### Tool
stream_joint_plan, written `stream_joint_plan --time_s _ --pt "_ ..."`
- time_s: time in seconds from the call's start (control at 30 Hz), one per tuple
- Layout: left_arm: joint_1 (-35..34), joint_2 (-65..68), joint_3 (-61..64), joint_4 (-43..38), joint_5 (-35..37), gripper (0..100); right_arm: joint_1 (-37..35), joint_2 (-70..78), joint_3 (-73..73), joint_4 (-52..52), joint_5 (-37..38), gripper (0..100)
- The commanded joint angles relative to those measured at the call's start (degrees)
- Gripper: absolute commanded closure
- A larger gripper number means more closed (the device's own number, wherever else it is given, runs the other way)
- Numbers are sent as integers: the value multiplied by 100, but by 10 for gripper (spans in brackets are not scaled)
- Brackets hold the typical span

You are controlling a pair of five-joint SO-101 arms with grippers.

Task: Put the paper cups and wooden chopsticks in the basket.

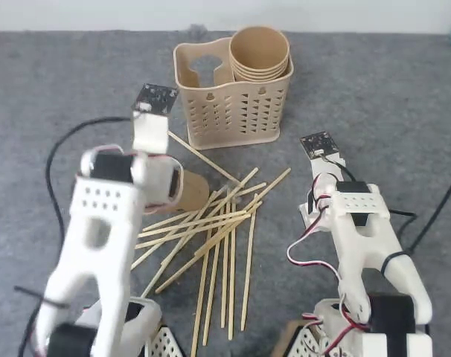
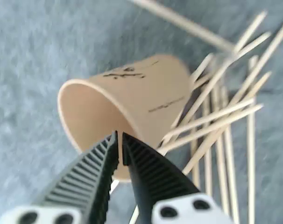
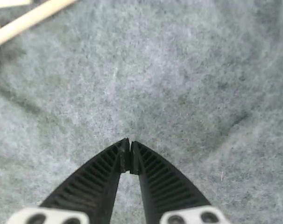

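Note:
A paper cup [image 2: 146, 88] lies on its side on the grey carpet, its mouth towards my left gripper [image 2: 119, 135]. That gripper is shut and empty above the cup, near its mouth. In the high view this paper cup [image 1: 196, 190] sits just left of a scattered pile of several wooden chopsticks [image 1: 218, 230]. The beige basket [image 1: 233, 111] stands at the back with a stack of paper cups [image 1: 259, 48] in its right compartment. My right gripper [image 3: 130, 142] is shut and holds nothing above bare carpet, right of the pile.
One chopstick [image 3: 29, 18] lies at the edge of the right wrist view. A lone chopstick [image 1: 203, 158] rests just in front of the basket. Black cables [image 1: 58, 160] trail at the left and right. Open carpet lies around the basket.

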Motion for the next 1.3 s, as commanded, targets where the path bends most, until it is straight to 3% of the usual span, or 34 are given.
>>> stream_joint_plan --time_s 0.0,0.2,0.33,0.63,1.27 --pt "413 -1125 1393 -1547 615 987 -13 -31 -26 -40 70 991" --pt "870 -1890 3011 -3367 1037 987 -13 -31 -18 -40 70 991" --pt "879 -2444 3451 -3982 1081 983 -13 -31 -18 -40 70 991" --pt "527 -3437 3512 -3868 1099 805 -13 -31 -18 -40 70 991" --pt "-132 -4018 4145 -3719 1064 801 -13 -31 -18 -40 79 991"
